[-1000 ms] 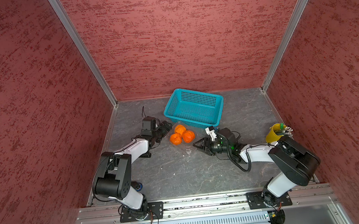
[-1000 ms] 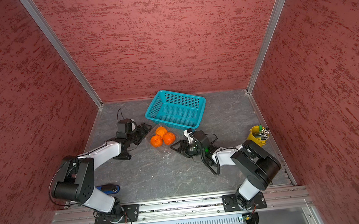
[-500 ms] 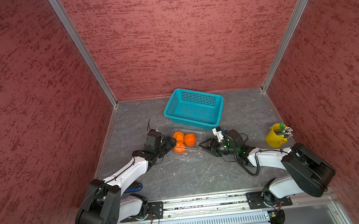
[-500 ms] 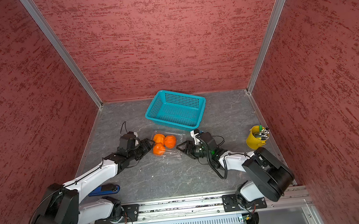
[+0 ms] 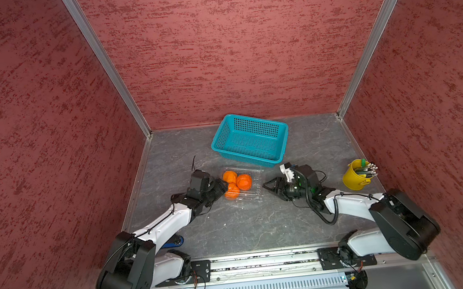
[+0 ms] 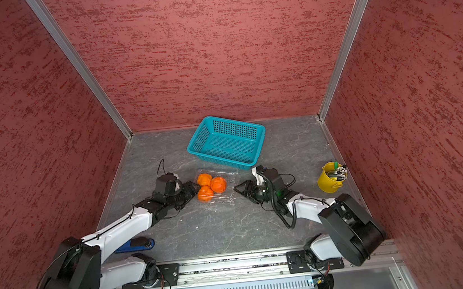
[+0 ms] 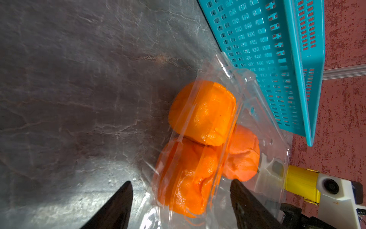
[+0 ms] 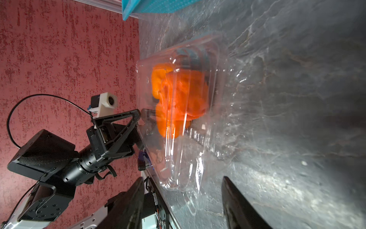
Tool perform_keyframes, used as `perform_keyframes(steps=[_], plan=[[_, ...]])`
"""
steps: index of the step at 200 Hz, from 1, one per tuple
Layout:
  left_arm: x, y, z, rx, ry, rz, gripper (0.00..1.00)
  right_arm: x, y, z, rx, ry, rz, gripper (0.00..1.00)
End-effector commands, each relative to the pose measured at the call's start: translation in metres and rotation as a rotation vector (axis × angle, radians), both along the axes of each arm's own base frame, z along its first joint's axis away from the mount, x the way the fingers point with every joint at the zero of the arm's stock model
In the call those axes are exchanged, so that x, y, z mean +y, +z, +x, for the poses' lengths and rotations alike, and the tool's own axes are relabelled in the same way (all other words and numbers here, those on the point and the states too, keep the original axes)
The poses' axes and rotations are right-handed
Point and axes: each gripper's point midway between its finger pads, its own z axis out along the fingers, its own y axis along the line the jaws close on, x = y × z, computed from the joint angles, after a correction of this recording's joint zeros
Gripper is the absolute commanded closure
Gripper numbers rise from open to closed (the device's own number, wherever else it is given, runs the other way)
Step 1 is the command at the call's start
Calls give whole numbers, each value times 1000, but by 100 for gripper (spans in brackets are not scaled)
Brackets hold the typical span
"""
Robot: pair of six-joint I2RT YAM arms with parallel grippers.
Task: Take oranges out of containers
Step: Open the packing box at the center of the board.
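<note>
Left wrist view: left gripper (image 7: 181,183) jaws apart, flanking one end of the clear clamshell (image 7: 247,83), three oranges (image 7: 202,113) inside. Right gripper (image 8: 182,178) agape, just beside opposite end. Approach step; next probably needs lid opened, tray steadied.

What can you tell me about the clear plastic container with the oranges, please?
The container is a transparent, ribbed plastic clamshell on the grey table, beside the teal basket. Three oranges sit bunched in its end nearer the left hand, whose open jaws reach around that end. The right hand is open, just short of it. Whether it is latched is unclear.
</note>
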Motion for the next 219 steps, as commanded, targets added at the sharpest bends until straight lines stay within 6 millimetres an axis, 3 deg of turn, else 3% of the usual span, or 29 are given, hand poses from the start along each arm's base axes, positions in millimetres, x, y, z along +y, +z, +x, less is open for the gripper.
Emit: perform_keyframes(steps=[1, 67, 73, 113, 145, 179, 219], plan=[[2, -7, -2, 25, 6, 24, 22, 11, 14, 2, -31, 37, 47, 43], [3, -11, -3, 36, 5, 30, 22, 25, 23, 0, -50, 75, 81, 46], [3, -12, -3, 39, 6, 31, 22, 26, 14, 1, -30, 75, 69, 46], [1, -13, -3, 38, 5, 26, 22, 33, 12, 0, -23, 93, 83, 46], [-2, -15, -4, 40, -4, 24, 22, 43, 25, -1, -49, 112, 152, 47], [-12, -21, -5, 47, -22, 19, 22, 51, 48, -6, -76, 129, 255, 57], [-20, -22, -6, 47, -38, 20, 22, 52, 47, -11, -76, 129, 246, 74]])
